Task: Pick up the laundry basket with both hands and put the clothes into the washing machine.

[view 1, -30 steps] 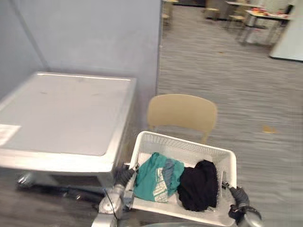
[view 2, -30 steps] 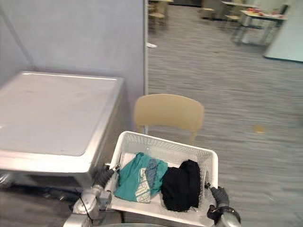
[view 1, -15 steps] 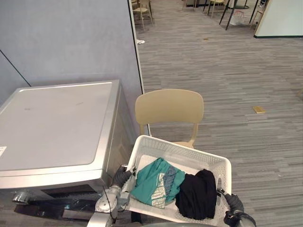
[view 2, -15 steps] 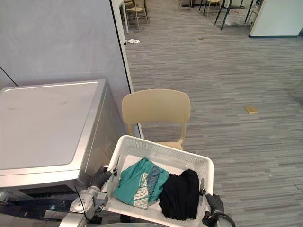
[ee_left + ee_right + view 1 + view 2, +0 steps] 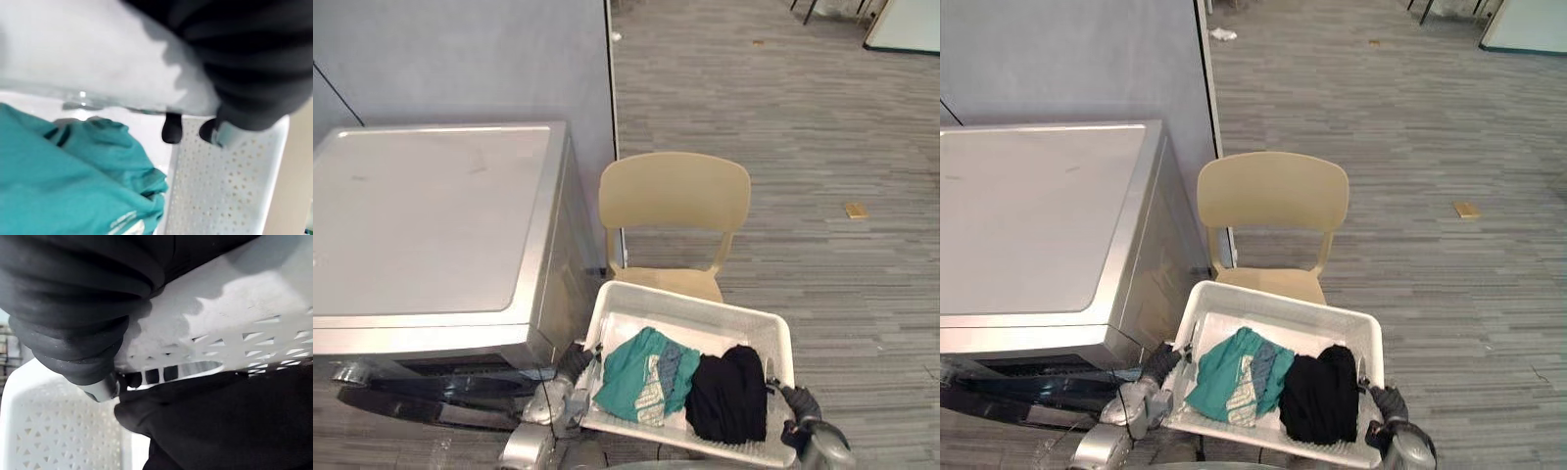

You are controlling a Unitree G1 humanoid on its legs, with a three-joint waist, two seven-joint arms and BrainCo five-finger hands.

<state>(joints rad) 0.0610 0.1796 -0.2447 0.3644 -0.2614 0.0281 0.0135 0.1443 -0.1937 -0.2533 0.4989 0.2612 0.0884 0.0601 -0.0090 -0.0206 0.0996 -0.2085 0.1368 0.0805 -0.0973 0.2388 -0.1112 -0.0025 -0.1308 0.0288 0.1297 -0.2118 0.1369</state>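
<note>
I hold a white perforated laundry basket (image 5: pixel 690 311) low in front of me, lifted off the floor. Inside lie a teal garment (image 5: pixel 641 377) on the left and a black garment (image 5: pixel 726 394) on the right. My left hand (image 5: pixel 572 364) grips the basket's left rim; in the left wrist view its dark fingertips (image 5: pixel 171 128) hook over the edge above the teal garment (image 5: pixel 63 181). My right hand (image 5: pixel 800 404) grips the right rim, its fingertips (image 5: pixel 146 377) through the handle slot beside the black garment (image 5: pixel 230 421). The silver washing machine (image 5: pixel 431 225) stands at the left.
A beige chair (image 5: pixel 674 201) stands just beyond the basket, beside the machine's right side. A grey partition wall (image 5: pixel 470 59) rises behind the machine. Striped grey floor (image 5: pixel 842 147) spreads out to the right, with a small tan scrap (image 5: pixel 855 210) on it.
The whole picture has shifted, so the camera has moved and now looks further down. Both hands keep their hold on the basket, and the clothes lie as before.
</note>
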